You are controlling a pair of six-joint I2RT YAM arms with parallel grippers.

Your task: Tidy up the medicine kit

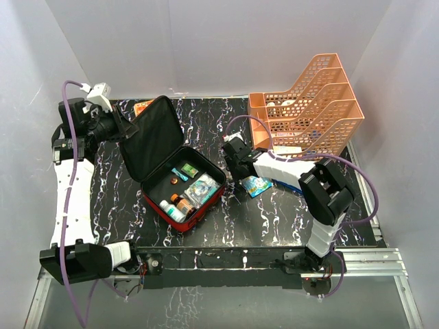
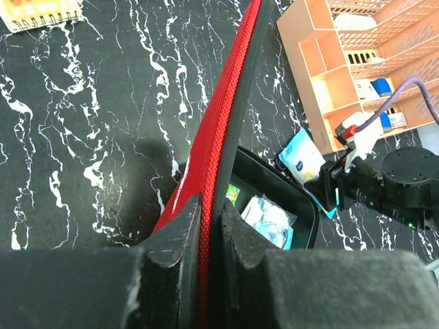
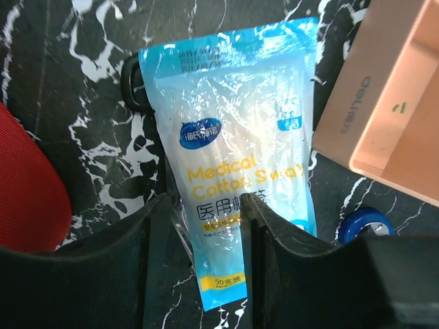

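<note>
The red medicine kit [image 1: 206, 202] lies open at the table's middle, its black-lined lid [image 1: 154, 133] standing up to the left. My left gripper [image 1: 125, 129] is shut on the lid's red edge [image 2: 219, 116], one finger on each side [image 2: 211, 205]. Bottles [image 1: 175, 205] and packets [image 1: 199, 185] lie in the kit's base. A blue packet of medical cotton swabs [image 3: 233, 137] lies flat on the table right of the kit [image 1: 258, 185]. My right gripper [image 3: 208, 202] hangs over its lower end, jaws apart and straddling its left edge. The kit's red side [image 3: 27, 185] shows at the left.
An orange tiered tray [image 1: 309, 103] stands at the back right, its base [image 3: 391, 103] close to the swab packet. A blue-capped item [image 3: 363, 223] lies beside the tray. A spiral notebook [image 2: 41, 14] lies at the back left behind the lid.
</note>
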